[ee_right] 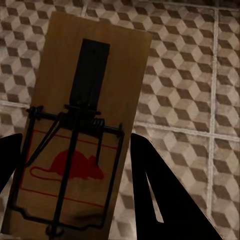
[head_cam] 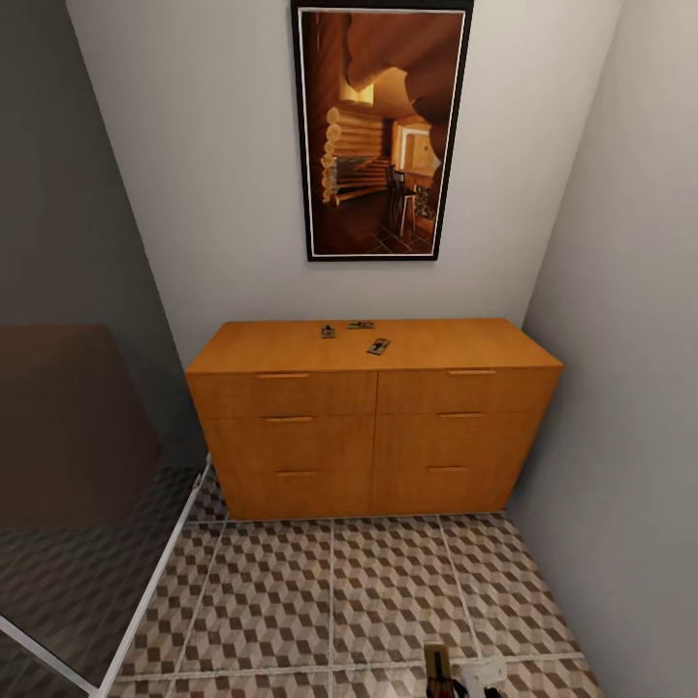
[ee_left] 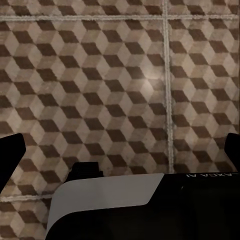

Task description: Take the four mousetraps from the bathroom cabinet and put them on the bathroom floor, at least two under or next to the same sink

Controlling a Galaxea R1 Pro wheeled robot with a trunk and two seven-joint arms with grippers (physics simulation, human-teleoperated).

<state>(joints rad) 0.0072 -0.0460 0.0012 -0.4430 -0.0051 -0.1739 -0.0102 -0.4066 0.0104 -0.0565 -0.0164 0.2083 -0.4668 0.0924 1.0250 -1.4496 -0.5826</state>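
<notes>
Three mousetraps lie on the flat top of the orange-brown cabinet (head_cam: 291, 446) against the far wall: one (head_cam: 329, 332) at the left, one (head_cam: 361, 325) behind it, one (head_cam: 378, 346) nearer the front. In the right wrist view a fourth mousetrap (ee_right: 90, 100), a wooden board with a red mouse print and a dark wire spring, sits between the dark fingers (ee_right: 150, 185) of my right gripper (ee_right: 75, 145), which is shut on it above the cube-patterned bathroom floor (ee_right: 190, 100). The same trap (head_cam: 436, 664) shows low in the head view. My left gripper (ee_left: 120, 150) hangs open over the floor tiles (ee_left: 100, 75).
A framed picture (head_cam: 381, 131) hangs above the cabinet. A grey wall (head_cam: 630, 388) runs close along the right. A glass partition with a white frame (head_cam: 145, 601) stands at the left. Patterned floor (head_cam: 330, 591) lies between me and the cabinet.
</notes>
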